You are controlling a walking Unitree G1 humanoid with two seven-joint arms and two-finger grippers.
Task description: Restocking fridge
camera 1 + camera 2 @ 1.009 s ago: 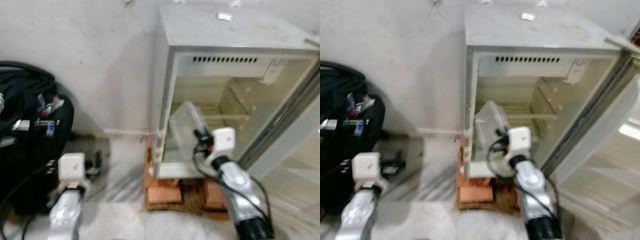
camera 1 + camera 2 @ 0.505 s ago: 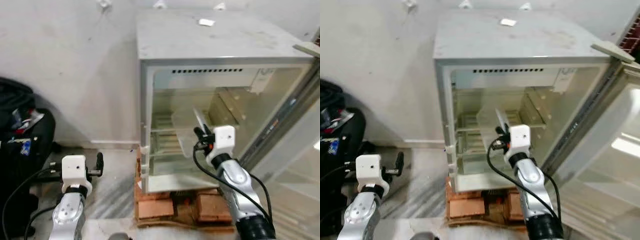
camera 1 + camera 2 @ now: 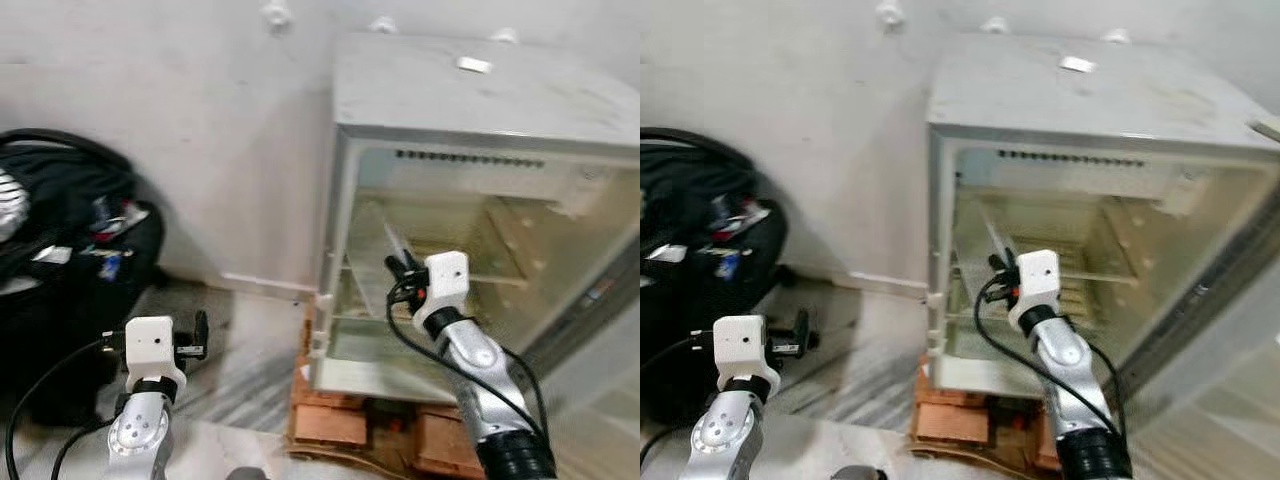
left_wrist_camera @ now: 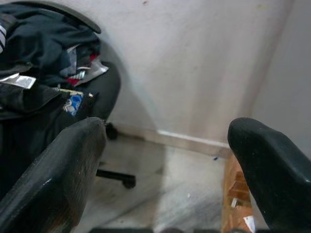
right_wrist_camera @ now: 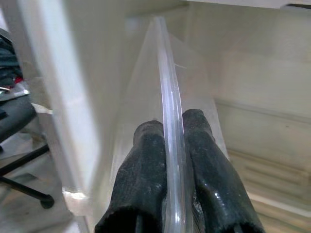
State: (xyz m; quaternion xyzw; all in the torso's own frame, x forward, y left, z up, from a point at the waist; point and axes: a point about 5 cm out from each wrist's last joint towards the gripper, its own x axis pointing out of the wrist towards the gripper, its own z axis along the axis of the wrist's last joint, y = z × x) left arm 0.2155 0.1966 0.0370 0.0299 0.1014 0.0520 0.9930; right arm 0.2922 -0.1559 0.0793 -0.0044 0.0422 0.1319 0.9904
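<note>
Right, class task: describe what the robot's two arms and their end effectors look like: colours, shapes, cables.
Both arms are silver, rounded segments. The right arm ends in a ribbed black cuff near the body. Each wrist carries a white boxy block with black cables looping along the arm. The left end effector and right end effector each have two long, thick, rounded black fingers with a matte, slightly scuffed surface.

You get soft, even indoor light on the pale wall, with no hard shadows. The fridge top is bright and slightly washed out; its inside has a warm yellowish cast. Both head views are a little blurred, most toward the lower right edge. The dark bag loses detail in shade. In your left wrist view the near fingers are out of focus.
</note>
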